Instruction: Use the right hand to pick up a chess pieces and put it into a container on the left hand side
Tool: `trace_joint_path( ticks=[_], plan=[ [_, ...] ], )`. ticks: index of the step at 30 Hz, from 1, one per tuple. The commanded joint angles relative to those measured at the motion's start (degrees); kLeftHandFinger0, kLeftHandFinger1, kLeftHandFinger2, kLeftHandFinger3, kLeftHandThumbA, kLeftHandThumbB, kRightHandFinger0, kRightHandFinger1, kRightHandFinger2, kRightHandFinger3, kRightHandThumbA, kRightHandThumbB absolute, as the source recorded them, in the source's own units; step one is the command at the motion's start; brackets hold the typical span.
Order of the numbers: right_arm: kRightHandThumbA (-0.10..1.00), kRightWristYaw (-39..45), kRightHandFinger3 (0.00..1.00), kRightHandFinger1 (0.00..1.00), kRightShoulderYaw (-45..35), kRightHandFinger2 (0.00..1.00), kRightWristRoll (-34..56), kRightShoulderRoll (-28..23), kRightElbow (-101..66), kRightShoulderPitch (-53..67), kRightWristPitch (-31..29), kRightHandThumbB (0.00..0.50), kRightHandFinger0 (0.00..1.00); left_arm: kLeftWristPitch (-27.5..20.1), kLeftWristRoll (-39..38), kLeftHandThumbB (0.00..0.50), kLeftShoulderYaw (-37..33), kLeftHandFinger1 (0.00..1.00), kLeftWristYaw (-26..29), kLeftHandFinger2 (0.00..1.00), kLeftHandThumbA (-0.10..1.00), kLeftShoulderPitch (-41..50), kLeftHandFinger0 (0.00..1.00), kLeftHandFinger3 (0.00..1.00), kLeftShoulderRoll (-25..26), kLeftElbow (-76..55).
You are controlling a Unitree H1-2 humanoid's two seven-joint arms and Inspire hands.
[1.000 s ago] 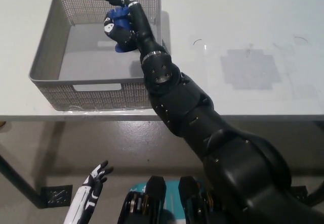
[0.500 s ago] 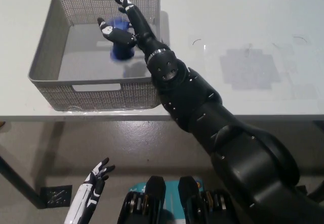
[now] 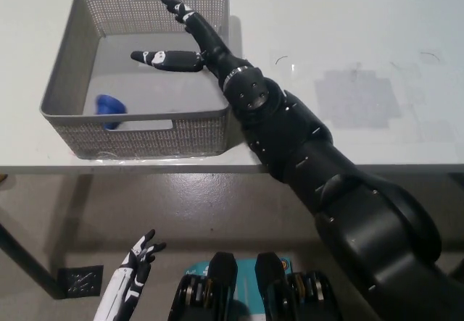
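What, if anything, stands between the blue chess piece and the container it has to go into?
Nothing visible does: the blue chess piece already lies inside the grey mesh container, near its front wall. The right hand is open above the container, holding nothing.

Single head view, looking steeply down from above onto the white desk (image 3: 348,31), its near edge and the floor (image 3: 181,205) below.

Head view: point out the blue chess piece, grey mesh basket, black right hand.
blue chess piece (image 3: 110,108), head view, on its visible top.
grey mesh basket (image 3: 156,134), head view, on its near wall.
black right hand (image 3: 187,40), head view, middle, between the spread fingers.
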Motion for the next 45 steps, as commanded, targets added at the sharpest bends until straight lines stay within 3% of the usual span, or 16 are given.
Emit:
trace_joint_path(
  ticks=[1, 6, 10, 18, 22, 27, 30, 31, 33, 37, 39, 42, 45],
  plan=[
    [1.0, 1.32, 1.0, 1.0, 0.06, 1.0, -0.56, -1.49, -2.61, -2.48, -0.82, 0.47, 1.0, -2.86, 0.32, 0.143, -0.15, 0.96, 0.25, 0.86, 1.0, 1.23, 0.96, 0.99, 0.65, -0.78],
    [1.0, 2.77, 1.0, 1.0, 0.0, 1.0, -0.64, -4.05, -7.64, -1.4, -0.54, 0.469, 1.0, -3.25, -0.25, 0.153, -0.28, 0.95, 0.49, 0.84, 1.0, 2.65, 0.95, 0.97, 0.46, -0.59],
    [1.0, 4.72, 1.0, 1.0, -0.32, 1.0, -0.44, -7.11, -12.83, -1.72, 0.26, 0.419, 1.0, -3.18, -0.5, 0.178, 0.54, 0.93, 0.97, 0.82, 1.0, 2.62, 0.94, 0.96, 0.03, -0.31],
    [1.0, 9.05, 1.0, 1.0, -3.49, 1.0, 2.92, -12.14, -25.97, 2.04, 6.97, 0.472, 1.0, -3.25, -1.2, 0.13, 1.51, 0.93, 1.72, 0.84, 1.0, 6.36, 0.92, 0.97, 1.18, -1.84],
    [1.0, 11.19, 1.0, 1.0, -5.29, 1.0, 4.14, -15.72, -35.26, 7.2, 10.1, 0.487, 1.0, -3.25, -0.61, 0.173, 2.13, 0.94, 1.58, 0.84, 1.0, 6.24, 0.95, 0.98, 1.63, -1.62],
    [1.0, 12.51, 1.0, 1.0, -8.71, 1.0, 7.31, -18.47, -43.45, 13.1, 11.41, 0.492, 1.0, -3.25, -0.93, 0.176, 2.91, 0.93, 1.38, 0.84, 1.0, 5.97, 0.94, 0.97, 1.85, -1.55],
    [1.0, 12.76, 1.0, 1.0, -10.26, 1.0, 8.07, -19.83, -50.15, 17.8, 13.4, 0.49, 1.0, -3.25, -0.99, 0.189, 2.93, 0.95, 1.09, 0.88, 1.0, 5.92, 0.94, 0.97, 1.56, -1.46],
    [1.0, 12.72, 1.0, 1.0, -11.26, 1.0, 8.92, -20.41, -54.21, 20.69, 13.54, 0.468, 1.0, -2.69, -1.36, 0.2, 3.0, 0.99, 0.8, 0.94, 1.0, 5.71, 0.97, 0.98, 1.36, -1.49],
    [1.0, 12.78, 1.0, 1.0, -12.87, 1.0, 11.28, -19.93, -59.89, 24.48, 13.28, 0.413, 1.0, -2.14, -2.18, 0.2, 3.39, 1.0, 0.67, 1.0, 1.0, 5.41, 1.0, 1.0, 1.18, -1.61],
    [1.0, 12.51, 1.0, 1.0, -13.82, 1.0, 12.7, -19.53, -73.01, 33.62, 13.65, 0.466, 1.0, -1.97, -1.92, 0.223, 4.22, 1.0, 1.59, 1.0, 1.0, 4.05, 1.0, 1.0, 0.7, -1.34],
    [1.0, 11.99, 1.0, 1.0, -13.68, 1.0, 11.87, -19.33, -77.2, 37.11, 13.02, 0.468, 1.0, -1.64, -2.38, 0.219, 4.56, 1.0, 1.54, 1.0, 1.0, 3.65, 1.0, 1.0, 0.59, -1.54],
    [1.0, 10.69, 1.0, 1.0, -13.79, 1.0, 11.54, -18.24, -84.12, 44.44, 12.78, 0.427, 1.0, -1.63, -2.72, 0.225, 4.75, 1.0, 1.15, 1.0, 1.0, 2.78, 1.0, 1.0, 0.89, -1.56],
    [1.0, 9.99, 1.0, 1.0, -14.74, 1.0, 15.12, -15.67, -87.38, 50.62, 12.96, 0.45, 1.0, -1.51, -2.98, 0.232, 4.79, 1.0, 1.11, 1.0, 1.0, 2.73, 1.0, 1.0, 0.61, -1.84]
  ],
)
